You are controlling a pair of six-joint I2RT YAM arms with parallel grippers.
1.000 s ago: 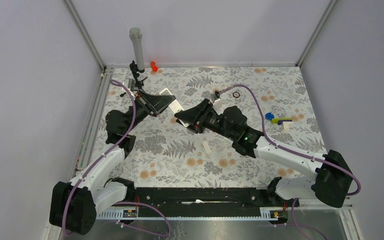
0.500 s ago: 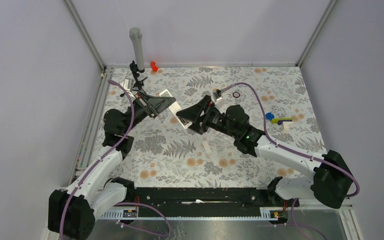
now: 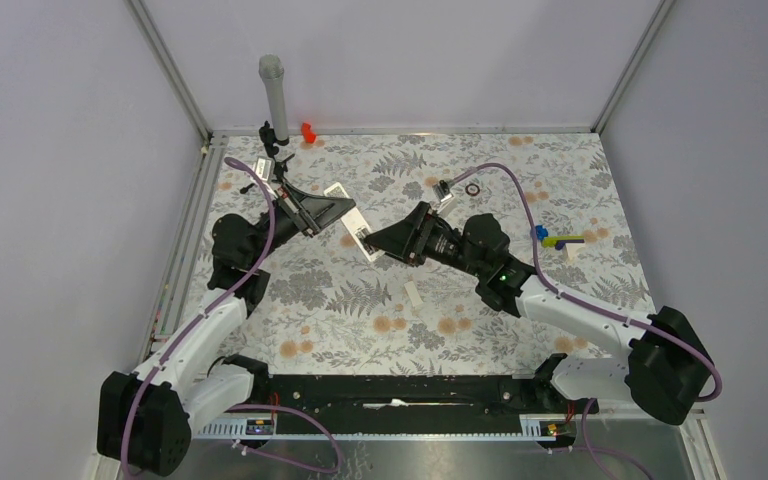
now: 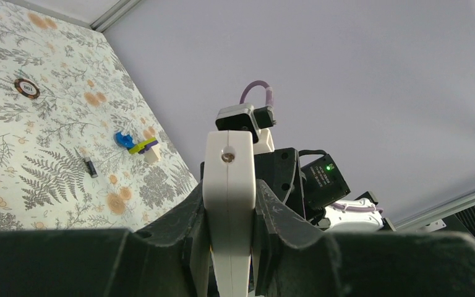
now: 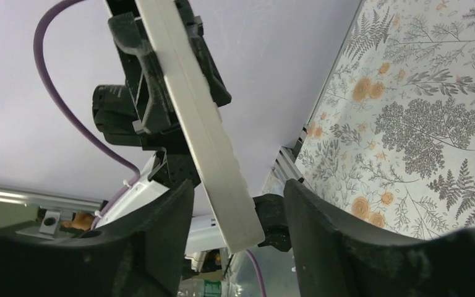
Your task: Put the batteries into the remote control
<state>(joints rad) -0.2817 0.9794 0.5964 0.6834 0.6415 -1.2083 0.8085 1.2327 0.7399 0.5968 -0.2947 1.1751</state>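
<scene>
Clamps remote point(image 3: 355, 226) in left gripper point(image 3: 328, 207), held above table point(image 3: 460, 330), forearm angled inward. Straddles its free end with right gripper point(image 3: 372, 241), fingers parted either side, right arm stretched leftward.

Mid-table: remote control point(image 3: 350, 205), held aloft between left gripper point(image 3: 332, 210) and right gripper point(image 3: 372, 241), bars passage. Far-left corner: grey post point(image 3: 272, 95) (upright). Near table point(image 3: 460, 340): open around short white strip point(image 3: 412, 294).

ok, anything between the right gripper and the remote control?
Nothing visible. The left gripper holds the remote control in the air, and the right gripper straddles its free end, jaws open, only air between.
</scene>
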